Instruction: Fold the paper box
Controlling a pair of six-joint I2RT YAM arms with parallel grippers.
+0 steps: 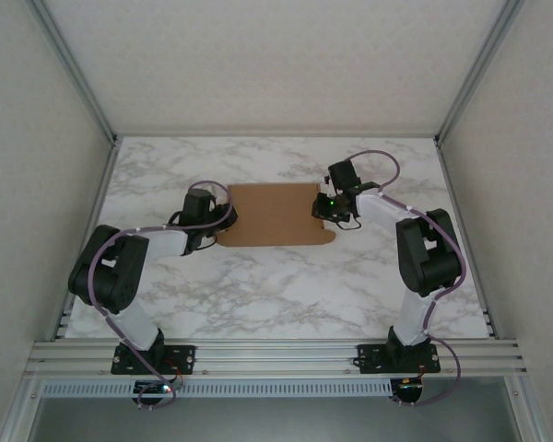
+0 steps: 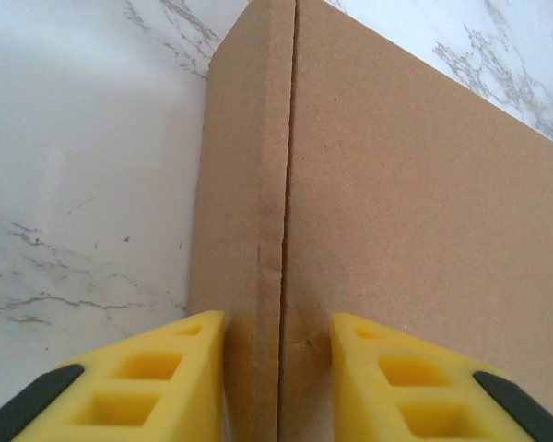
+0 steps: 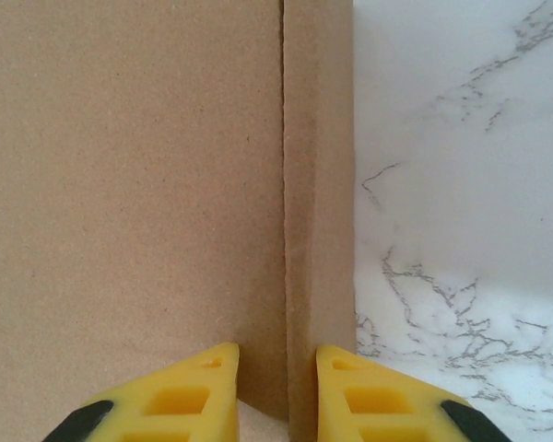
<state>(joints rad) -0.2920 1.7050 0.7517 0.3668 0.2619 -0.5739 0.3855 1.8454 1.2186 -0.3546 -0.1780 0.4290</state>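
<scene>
- left gripper (image 2: 276,322) partly spread, straddling the crease beside the left flap (image 2: 242,184) of the paper box (image 2: 415,230), pinching nothing
- right gripper (image 3: 276,352) likewise spread, slightly narrower, over the right flap (image 3: 318,184) crease
- probably placed to lift both flaps together
- box lies flat mid-table (image 1: 286,285), between the arms

No text, label, brand, number or sign can be read. The paper box (image 1: 275,214) is plain brown cardboard, and the marble-patterned desk (image 1: 258,295) bears no legible marking.
</scene>
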